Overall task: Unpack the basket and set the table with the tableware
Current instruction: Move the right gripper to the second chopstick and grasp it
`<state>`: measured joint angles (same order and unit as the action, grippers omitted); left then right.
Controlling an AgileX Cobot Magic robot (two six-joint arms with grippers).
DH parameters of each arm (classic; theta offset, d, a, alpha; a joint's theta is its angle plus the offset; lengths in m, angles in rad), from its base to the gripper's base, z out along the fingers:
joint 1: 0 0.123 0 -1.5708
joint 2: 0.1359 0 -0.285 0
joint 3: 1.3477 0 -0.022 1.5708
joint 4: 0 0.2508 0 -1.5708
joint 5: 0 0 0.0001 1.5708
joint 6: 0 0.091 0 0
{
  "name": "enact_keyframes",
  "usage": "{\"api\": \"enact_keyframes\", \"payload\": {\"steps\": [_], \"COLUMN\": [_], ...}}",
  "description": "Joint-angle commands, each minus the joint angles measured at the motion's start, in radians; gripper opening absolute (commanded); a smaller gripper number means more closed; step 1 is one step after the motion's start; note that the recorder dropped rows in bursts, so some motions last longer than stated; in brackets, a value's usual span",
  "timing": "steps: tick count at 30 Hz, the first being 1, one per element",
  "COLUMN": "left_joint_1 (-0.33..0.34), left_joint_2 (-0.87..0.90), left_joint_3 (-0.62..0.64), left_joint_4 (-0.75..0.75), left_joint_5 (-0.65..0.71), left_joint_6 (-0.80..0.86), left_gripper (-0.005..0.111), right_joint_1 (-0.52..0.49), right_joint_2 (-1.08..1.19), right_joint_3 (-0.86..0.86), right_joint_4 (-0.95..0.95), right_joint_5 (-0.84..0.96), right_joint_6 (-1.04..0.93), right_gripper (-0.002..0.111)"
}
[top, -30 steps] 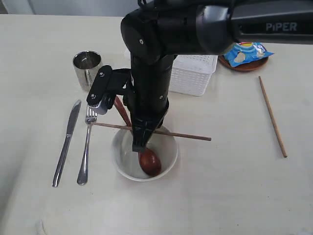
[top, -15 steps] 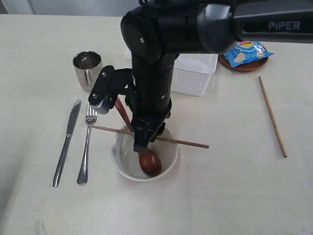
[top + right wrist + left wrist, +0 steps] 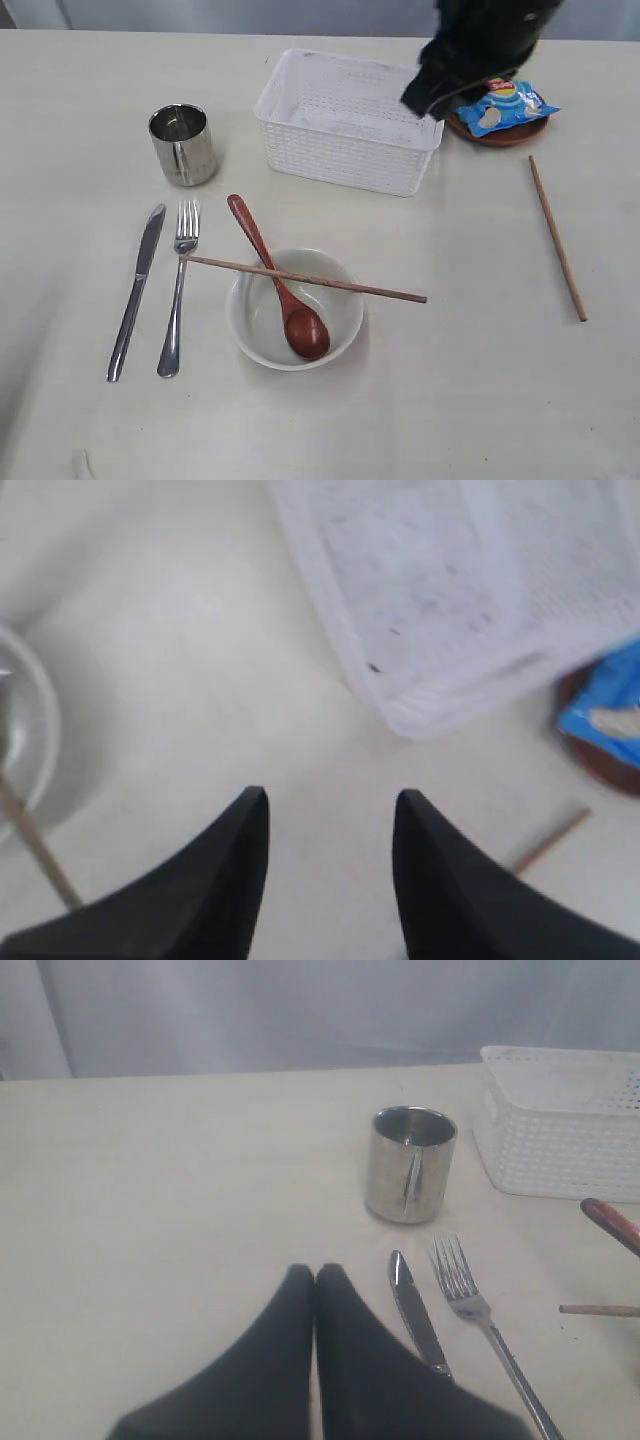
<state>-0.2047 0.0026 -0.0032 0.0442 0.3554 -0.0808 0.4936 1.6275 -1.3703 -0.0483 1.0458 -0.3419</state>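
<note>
The white basket (image 3: 345,120) stands empty at the back of the table (image 3: 480,400). A steel cup (image 3: 183,143), knife (image 3: 137,290) and fork (image 3: 178,285) lie at the left. In the white bowl (image 3: 250,325) rests a wooden spoon (image 3: 280,280), and one chopstick (image 3: 380,291) lies across the rim. Another chopstick (image 3: 557,236) lies at the right. My right gripper (image 3: 330,805) hangs open and empty, high near the basket's corner (image 3: 420,710). My left gripper (image 3: 314,1272) is shut and empty, high above the table.
A blue chip bag (image 3: 505,105) lies on the small brown plate (image 3: 515,135) at the back right, just under my right arm (image 3: 475,50). The left wrist view also shows the cup (image 3: 410,1163) and fork (image 3: 470,1300).
My right arm has risen from the bowl and swung to the back right. Its jaws have opened, leaving the chopstick across the bowl. The basket is now uncovered.
</note>
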Motion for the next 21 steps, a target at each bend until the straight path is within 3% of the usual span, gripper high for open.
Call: {"api": "enact_keyframes", "payload": {"steps": [1,8,21], "left_joint_1": [-0.005,-0.005,-0.005], "left_joint_2": [-0.003,-0.003,-0.003], "left_joint_3": [0.003,0.003,0.003], "left_joint_4": [0.008,0.008,0.008], "left_joint_5": [-0.011,-0.011,-0.011], "left_joint_6": [-0.004,-0.004,-0.004], "left_gripper": [0.0,0.0,0.0], "right_joint_1": [-0.221,-0.433,-0.469], "right_joint_2": [-0.006,0.003,0.191], "right_joint_3": [0.07,0.238,0.303], "right_joint_4": [-0.012,0.108,0.107], "right_joint_5": [-0.086,-0.33,-0.346], "right_joint_6": [0.099,0.121,0.178], "right_gripper": [0.04,0.04,0.04]}}
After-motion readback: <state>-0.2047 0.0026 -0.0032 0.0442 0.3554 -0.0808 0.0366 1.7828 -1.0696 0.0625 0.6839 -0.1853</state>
